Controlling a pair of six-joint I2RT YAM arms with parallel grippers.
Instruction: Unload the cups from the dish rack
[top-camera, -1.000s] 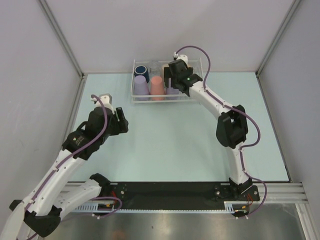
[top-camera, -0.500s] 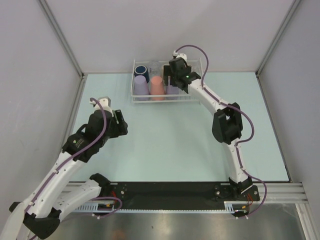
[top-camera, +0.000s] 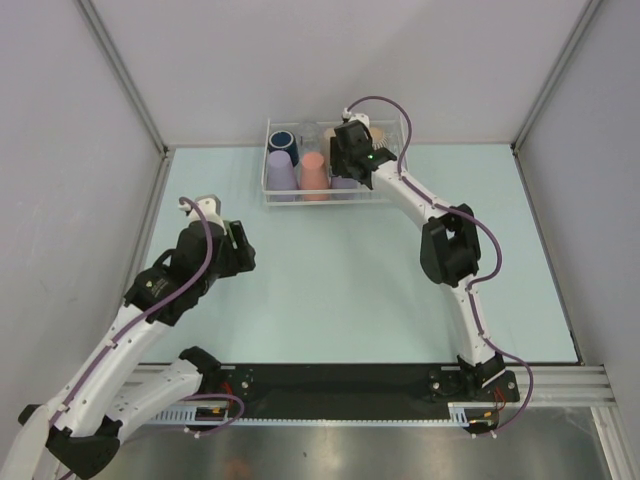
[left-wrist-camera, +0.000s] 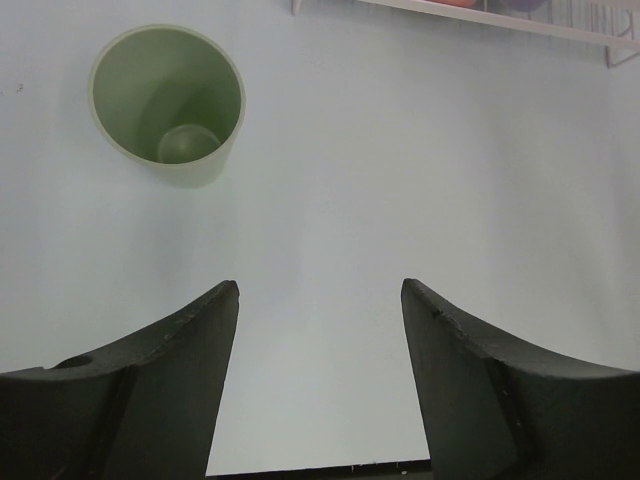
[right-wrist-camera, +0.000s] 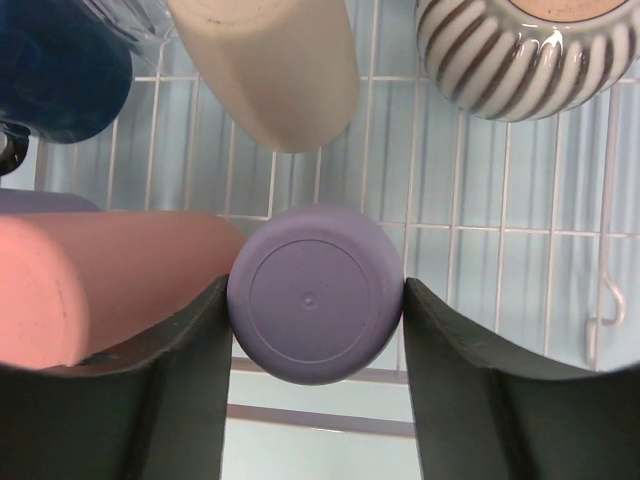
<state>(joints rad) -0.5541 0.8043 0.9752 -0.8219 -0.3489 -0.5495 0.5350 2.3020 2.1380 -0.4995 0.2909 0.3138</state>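
Note:
The white wire dish rack (top-camera: 392, 192) stands at the back of the table. My right gripper (top-camera: 346, 168) reaches into it, closed on an upturned lavender cup (right-wrist-camera: 315, 293), with its fingers against both walls. Around that cup lie a salmon-pink cup (right-wrist-camera: 100, 285), a tan cup (right-wrist-camera: 275, 65), a ribbed beige mug (right-wrist-camera: 525, 50) and a navy mug (right-wrist-camera: 60, 70). A second lavender cup (top-camera: 283, 172) is at the rack's left. My left gripper (left-wrist-camera: 320, 290) is open and empty above the table, near an upright pale green cup (left-wrist-camera: 167, 103).
The rack's front rail (right-wrist-camera: 330, 418) runs just below the lavender cup. Grey walls enclose the table on three sides. The rack's near edge (left-wrist-camera: 480, 15) shows at the top of the left wrist view.
My right gripper has moved a little further down into the rack, onto the lavender cup. My left arm has drawn back slightly.

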